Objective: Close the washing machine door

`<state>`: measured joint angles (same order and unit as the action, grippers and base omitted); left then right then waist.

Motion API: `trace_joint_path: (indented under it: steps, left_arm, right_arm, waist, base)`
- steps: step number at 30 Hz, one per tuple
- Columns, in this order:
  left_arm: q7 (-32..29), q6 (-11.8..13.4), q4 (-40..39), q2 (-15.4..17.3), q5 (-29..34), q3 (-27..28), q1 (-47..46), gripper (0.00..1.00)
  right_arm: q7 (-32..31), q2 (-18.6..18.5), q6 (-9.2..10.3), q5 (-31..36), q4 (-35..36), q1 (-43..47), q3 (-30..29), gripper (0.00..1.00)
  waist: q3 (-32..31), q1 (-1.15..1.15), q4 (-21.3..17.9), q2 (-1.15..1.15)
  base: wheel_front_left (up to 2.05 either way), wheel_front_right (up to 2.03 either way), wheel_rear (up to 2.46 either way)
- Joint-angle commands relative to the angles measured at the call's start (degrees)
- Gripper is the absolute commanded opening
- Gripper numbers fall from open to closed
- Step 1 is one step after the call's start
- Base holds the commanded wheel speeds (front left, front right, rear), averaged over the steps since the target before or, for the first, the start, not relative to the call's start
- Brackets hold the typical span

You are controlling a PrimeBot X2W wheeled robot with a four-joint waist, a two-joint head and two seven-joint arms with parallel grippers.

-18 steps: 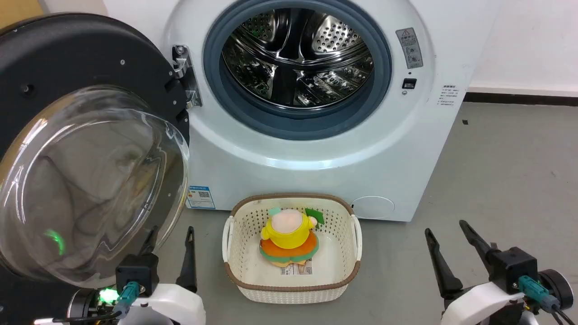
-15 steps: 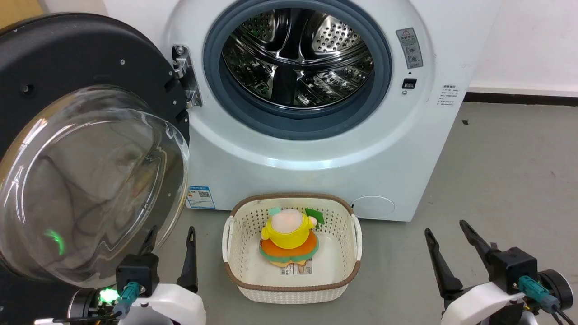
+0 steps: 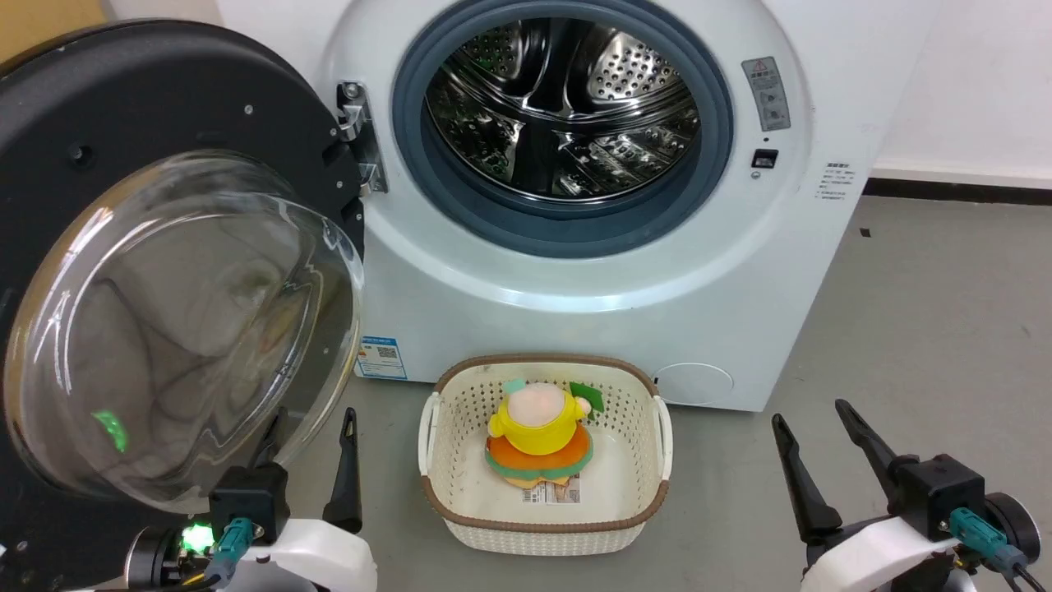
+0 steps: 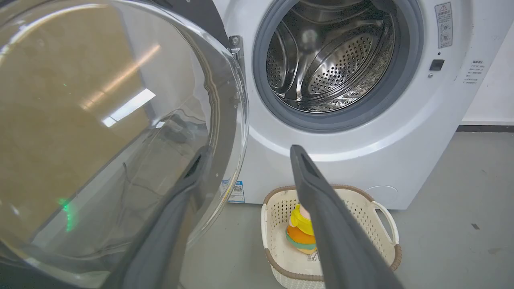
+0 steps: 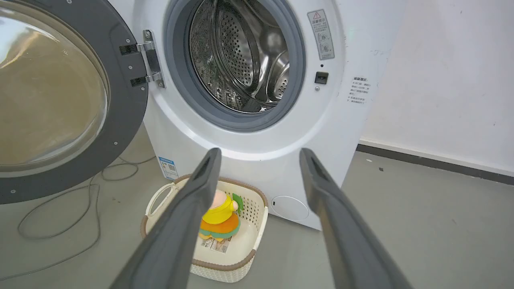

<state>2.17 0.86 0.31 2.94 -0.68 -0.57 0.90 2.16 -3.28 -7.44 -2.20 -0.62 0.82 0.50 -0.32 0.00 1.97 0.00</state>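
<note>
The washing machine (image 3: 575,271) stands ahead, with its steel drum (image 3: 559,107) and grey gasket exposed. The washing machine door (image 3: 164,90) is swung wide open to the left on its metal hinge (image 3: 362,140). Its clear glass bowl (image 3: 181,329) bulges toward me. My left gripper (image 3: 312,419) is open just below the bowl's lower rim; its left finger shows through the glass (image 4: 100,120). In the left wrist view the left gripper (image 4: 251,150) holds nothing. My right gripper (image 3: 809,413) is open at the lower right, well clear of the door (image 5: 124,112), and the right gripper (image 5: 260,151) is empty.
A cream perforated basket (image 3: 546,526) with a brown rim sits on the grey floor before the machine, holding a yellow and orange plush toy (image 3: 542,436). A blue label (image 3: 380,356) marks the machine's lower left corner. A cable (image 5: 60,224) loops on the floor under the door.
The machine, door and basket have shifted a little right in the head picture, so the camera moved. Both grippers keep their places in the picture.
</note>
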Motion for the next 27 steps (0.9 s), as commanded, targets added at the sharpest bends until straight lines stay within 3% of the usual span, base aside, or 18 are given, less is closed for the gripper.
trace_joint_path:
  steps: [1,27]
  left_arm:
    - [0.5,0.3,-0.2,0.0,-0.3,0.1,0.1,1.0]
    - [3.6,2.0,-2.3,0.0,-1.2,0.9,1.6,1.0]
  right_arm:
    - [0.5,-0.3,-0.01,-0.9,-0.2,0.3,0.2,1.0]
    - [3.7,-1.4,-0.02,-4.0,-1.5,-0.5,3.4,1.0]
  waist:
    - [-0.1,0.0,0.4,0.0]
    - [-0.3,0.0,9.3,0.0]
  base:
    - [0.0,0.0,0.0]
    - [0.0,0.0,0.0]
